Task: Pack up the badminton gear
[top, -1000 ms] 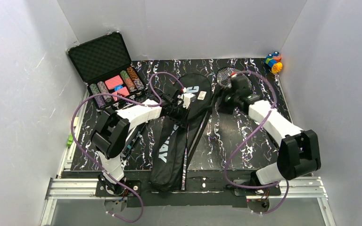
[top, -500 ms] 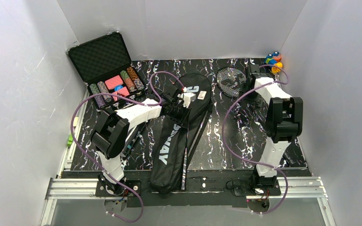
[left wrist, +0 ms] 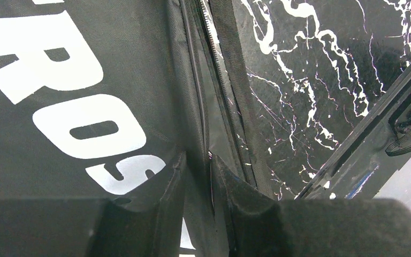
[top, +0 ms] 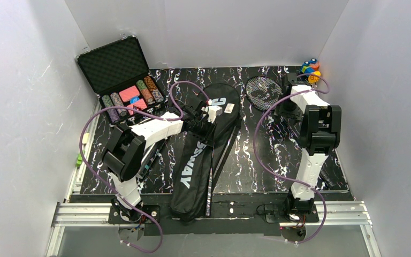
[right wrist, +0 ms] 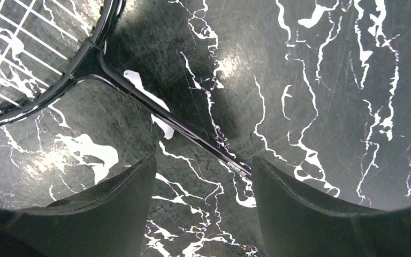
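Right hand [right wrist: 202,171] is hanging over the racket [top: 262,91], its fingers [right wrist: 123,209] spread wide to either side of the thin shaft, with nothing gripped. The racket is lying flat at the far right of the surface [top: 257,155], its strung head pointing far and left. Its shaft is slanting back toward the near right, and the handle end is hidden under the arm.

The bag [top: 192,166], black with big white letters, is lying mid-surface with its long axis running far to near. Its wide rounded end is pointing far and its narrow end is overhanging the near edge. Left hand [left wrist: 210,176] is pinching a fold of the bag's right edge beside the zipper, fingers almost together. A thin dark shaft [top: 211,176] is running along the bag's right side; whether it is inside the bag is unclear.

Bare marbled surface is lying open between bag and racket. Toy blocks [top: 310,70] are sitting in the far right corner, near the racket. An open poker chip case [top: 120,80] is filling the far left corner.
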